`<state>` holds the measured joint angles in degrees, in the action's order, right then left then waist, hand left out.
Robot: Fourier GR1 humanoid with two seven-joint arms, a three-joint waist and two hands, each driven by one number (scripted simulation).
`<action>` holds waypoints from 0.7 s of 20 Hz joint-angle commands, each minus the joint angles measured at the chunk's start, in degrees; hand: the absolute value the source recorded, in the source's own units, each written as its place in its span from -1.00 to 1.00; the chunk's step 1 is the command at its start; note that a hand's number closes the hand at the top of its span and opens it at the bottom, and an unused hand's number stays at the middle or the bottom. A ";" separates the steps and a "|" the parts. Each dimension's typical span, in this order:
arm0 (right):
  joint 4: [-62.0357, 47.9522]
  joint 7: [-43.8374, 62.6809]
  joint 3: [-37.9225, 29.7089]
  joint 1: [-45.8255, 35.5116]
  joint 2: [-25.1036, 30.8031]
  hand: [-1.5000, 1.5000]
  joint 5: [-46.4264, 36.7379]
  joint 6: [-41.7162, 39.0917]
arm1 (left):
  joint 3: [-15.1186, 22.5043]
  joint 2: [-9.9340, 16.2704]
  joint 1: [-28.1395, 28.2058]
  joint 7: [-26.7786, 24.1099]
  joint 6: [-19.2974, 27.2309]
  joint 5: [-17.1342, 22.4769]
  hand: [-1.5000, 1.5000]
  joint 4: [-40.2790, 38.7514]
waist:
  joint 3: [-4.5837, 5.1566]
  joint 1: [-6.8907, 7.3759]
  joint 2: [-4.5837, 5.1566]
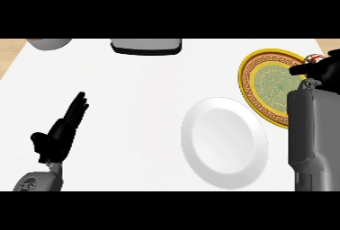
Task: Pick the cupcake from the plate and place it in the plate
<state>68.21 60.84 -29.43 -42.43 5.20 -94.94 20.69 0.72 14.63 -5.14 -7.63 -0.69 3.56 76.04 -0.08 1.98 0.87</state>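
— White is covering nearly everything: the tabletop (133, 90) is lying pale under the whole view, with a strip of wood showing at the far left and far right corners. What is sitting on it?

— A plain white plate (224, 141) is lying right of centre, nothing on it. Just beyond it, to the right, a gold-rimmed plate (269, 85) with a green patterned middle is lying close beside the white one, their rims nearly meeting.

— And the cupcake?

— Something small with red and white on it (315, 57) is peeking out at the far edge of the gold-rimmed plate, right against the right hand (320, 68). It is mostly hidden, so I cannot say for certain it is the cupcake.

— What is the right hand doing?

— It is hanging over the right edge of the patterned plate, its grey forearm (312, 134) rising from the lower edge and covering part of that plate. Its fingers are bunched around that red-and-white thing, but whether they are gripping it I cannot tell.

— The left one?

— The left hand (61, 132) is resting at the lower left, fingers straight and released, holding nothing, pointing away.

— Anything else?

— A dark-edged grey object (146, 45) and a grey rounded one (50, 43) are sitting at the far edge, cut off.
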 commanded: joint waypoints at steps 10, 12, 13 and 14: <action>-8.70 3.49 -10.82 -2.34 -2.23 -1.00 -0.13 32.01 | -0.80 0.03 2.13 -1.59 -1.01 0.41 0.00 0.11 | 0.01 -0.09 -0.21; -6.33 0.40 -11.82 -0.70 -2.57 -1.00 2.35 37.28 | -0.77 -0.85 0.52 -0.23 0.30 -0.02 0.00 -0.91 | -0.02 -1.10 -0.31; -3.20 -0.18 -11.29 0.00 -3.01 -1.00 2.54 36.27 | 0.35 -2.16 1.34 0.10 1.55 -0.95 0.00 -0.07 | 0.02 -1.79 -0.80; -2.27 1.42 -11.57 -1.90 -4.07 -1.00 1.79 37.78 | -0.09 -1.28 1.67 -0.28 0.60 -0.59 0.00 -0.15 | 0.05 -1.35 -0.77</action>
<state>62.46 58.38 -40.37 -44.22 3.26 -93.42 47.61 0.37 13.86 -3.98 -7.81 -0.48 3.39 76.05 -0.08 1.17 0.44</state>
